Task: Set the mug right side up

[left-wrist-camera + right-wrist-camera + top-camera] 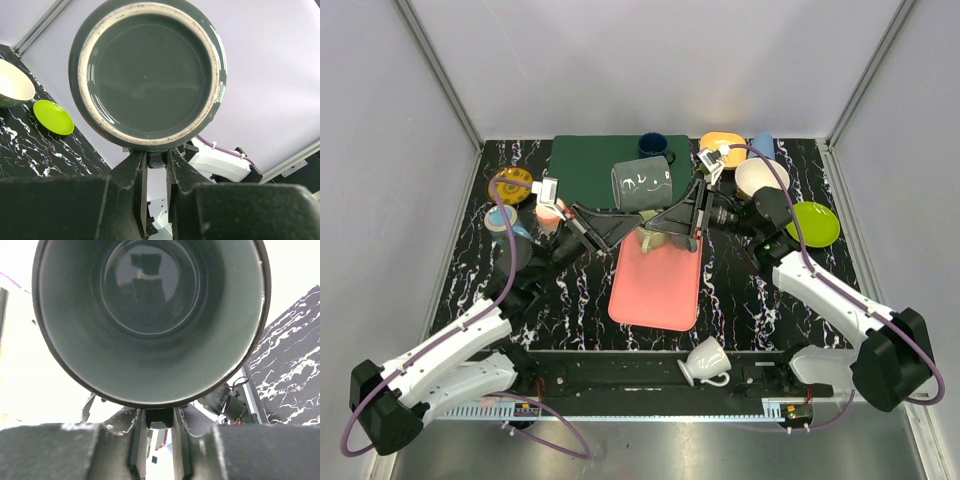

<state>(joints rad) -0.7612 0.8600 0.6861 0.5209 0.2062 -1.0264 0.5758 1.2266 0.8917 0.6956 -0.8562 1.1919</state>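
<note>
The dark grey mug (641,185) hangs on its side in the air above the green mat (582,165) and the pink mat (658,290). Its opening faces right and its base faces left. My left gripper (617,222) reaches it from the left. The left wrist view shows the mug's base (150,70) and the gripper (156,159) shut on the handle just below it. My right gripper (672,218) reaches it from the right. The right wrist view looks into the mug's opening (150,315), with the gripper (159,417) shut on the handle under the rim.
A dark blue mug (653,146), an orange plate (724,143), a cream bowl (761,177) and a lime plate (814,223) stand at the back right. A yellow item (513,184) and a blue cup (500,220) are at the left. A white cup (705,362) lies near the front edge.
</note>
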